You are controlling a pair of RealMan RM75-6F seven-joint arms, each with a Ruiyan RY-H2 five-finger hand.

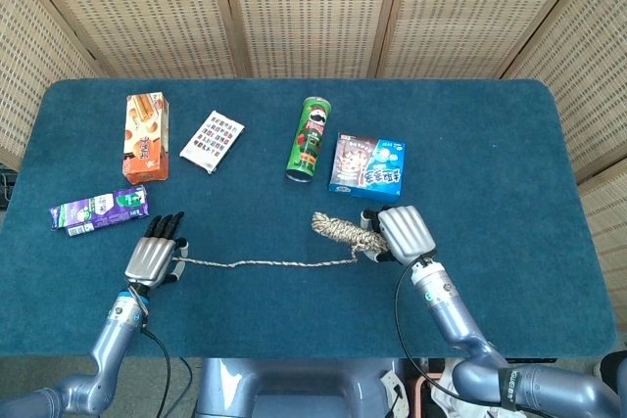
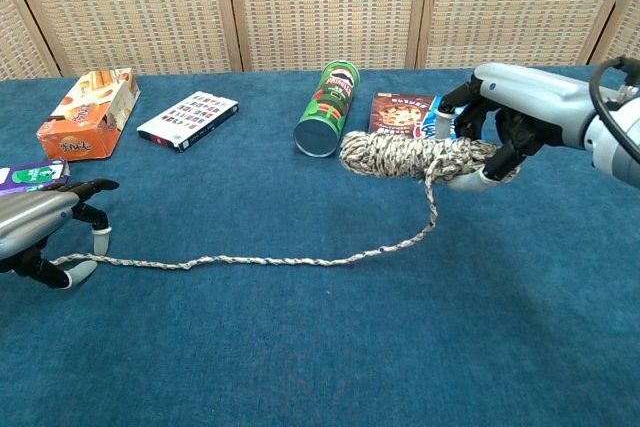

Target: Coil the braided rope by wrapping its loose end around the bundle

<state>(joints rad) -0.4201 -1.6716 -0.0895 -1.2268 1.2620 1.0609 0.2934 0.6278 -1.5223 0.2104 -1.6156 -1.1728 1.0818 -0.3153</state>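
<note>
Rope bundle (image 2: 400, 155): held in my right hand (image 2: 505, 132), fingers wrapped around its right end. It sticks out sideways to the left of the hand, lifted off the table (image 2: 300, 347), in front of the green can (image 2: 330, 107) and the blue box (image 1: 367, 164). From the head view the hand covers the bundle's right part, so only its left half shows.

Loose end (image 2: 250, 261): one strand drops from the bundle beside the right hand, reaches the cloth and runs left across the table in a slightly wavy line. Its far tip lies at my left hand (image 2: 45, 222).

Left hand: low over the table at the left edge, palm down. In the chest view the rope tip sits between the thumb and a fingertip (image 2: 101, 239), with the other fingers stretched forward; it looks pinched there, though the contact is small and hard to make out. In the head view the thumb and a fingertip show at the rope, right of the back of the hand. The chest view cuts the hand off at the frame edge.

Other items, all well apart from the rope line:
- orange box (image 1: 145, 136), far left, lying flat
- purple packet (image 1: 100, 209), just behind the left hand; partly cut off in the chest view
- white card pack (image 1: 212, 140), right of the orange box
- green can, lying on its side, metal bottom toward me
- blue box, partly hidden behind the bundle and right hand in the chest view
</note>
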